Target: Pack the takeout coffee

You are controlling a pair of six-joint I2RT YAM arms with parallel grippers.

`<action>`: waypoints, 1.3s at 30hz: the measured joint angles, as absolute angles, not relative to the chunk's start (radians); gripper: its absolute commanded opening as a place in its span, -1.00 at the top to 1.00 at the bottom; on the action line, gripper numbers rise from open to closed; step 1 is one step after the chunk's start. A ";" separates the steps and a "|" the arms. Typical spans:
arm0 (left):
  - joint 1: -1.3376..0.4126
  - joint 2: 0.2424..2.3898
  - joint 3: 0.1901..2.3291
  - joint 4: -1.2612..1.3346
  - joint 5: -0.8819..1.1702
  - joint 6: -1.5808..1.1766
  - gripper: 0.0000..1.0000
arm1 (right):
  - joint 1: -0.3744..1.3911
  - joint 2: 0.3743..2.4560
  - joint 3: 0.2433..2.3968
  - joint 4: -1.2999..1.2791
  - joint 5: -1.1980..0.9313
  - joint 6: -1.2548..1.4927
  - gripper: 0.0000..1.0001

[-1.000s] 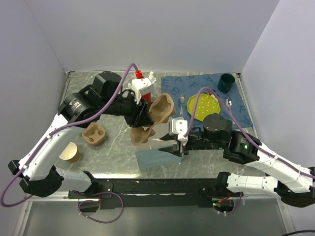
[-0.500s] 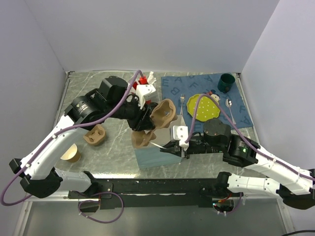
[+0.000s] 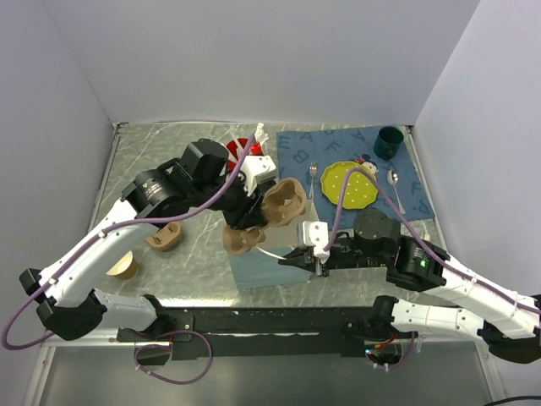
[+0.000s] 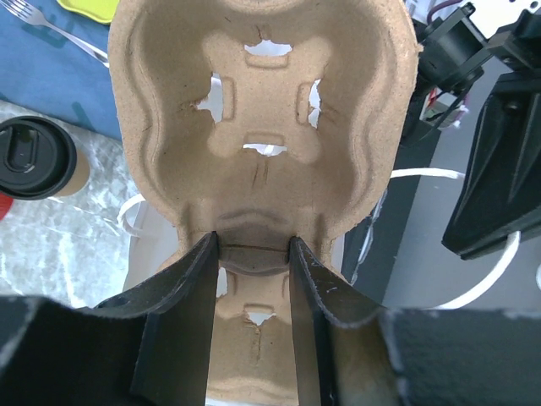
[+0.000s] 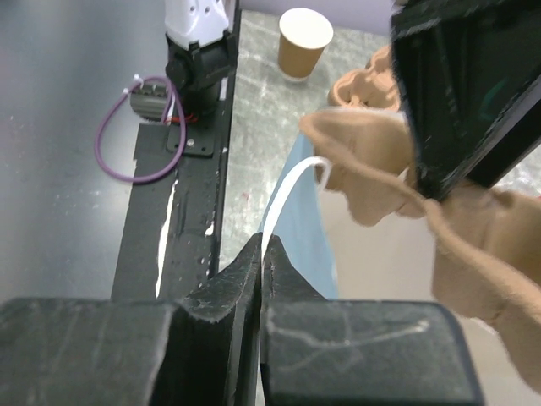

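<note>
The takeout coffee (image 4: 38, 165) is a small kraft-brown paper cup under a round black lid (image 4: 30, 152) with a raised rim and a sunken oblong panel on top. Only a sliver of its brown wall shows below the lid. It stands upright on the marbled table (image 4: 59, 245), off to the left of the left claw (image 4: 254, 254) and beyond its fingertips, touching neither the claw nor its load.

The left claw is clenched on a pulp cup carrier (image 4: 262, 110), its two fingers (image 4: 182, 313) pinching the narrow middle ridge so the moulded cup pocket faces the wrist camera.

The right claw (image 5: 262, 249) is pinched tight on the white handle (image 5: 287, 194) of a blue paper bag (image 5: 304, 228), which lies just ahead of it. The coffee does not show in the right wrist view.
</note>
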State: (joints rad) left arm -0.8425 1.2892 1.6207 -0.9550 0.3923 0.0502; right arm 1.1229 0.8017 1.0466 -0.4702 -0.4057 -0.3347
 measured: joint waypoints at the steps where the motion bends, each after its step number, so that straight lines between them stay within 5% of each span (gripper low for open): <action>1: -0.846 1.289 1.621 -0.956 0.386 0.055 0.49 | 1.123 0.798 1.037 -0.471 -0.408 -0.335 1.00; 39: -0.961 1.377 1.736 -1.073 0.304 0.307 0.53 | 1.123 0.746 0.973 -0.450 -0.437 -0.362 1.00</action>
